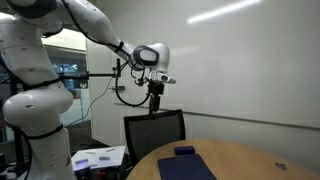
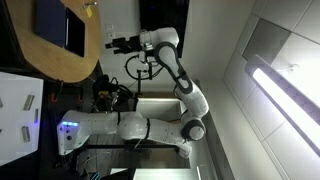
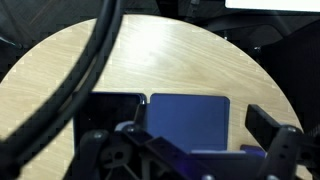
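Currently, in an exterior view, gripper (image 1: 155, 97) hangs high over blue pad (image 1: 190, 167), flat on round table (image 1: 250, 160). In an exterior view, pad sits upper left. Wrist view: fingers (image 3: 270, 125) apart, empty. Pad likely light, soft; pinch an edge.

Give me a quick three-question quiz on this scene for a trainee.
1. True or false: the jaws hang open above the round wooden table, holding nothing.
2. What colour is the flat pad under the wrist camera? A red, B blue, C yellow.
3. What furniture stands beside the table in an exterior view?
Key: 1 true; 2 B; 3 a dark chair.
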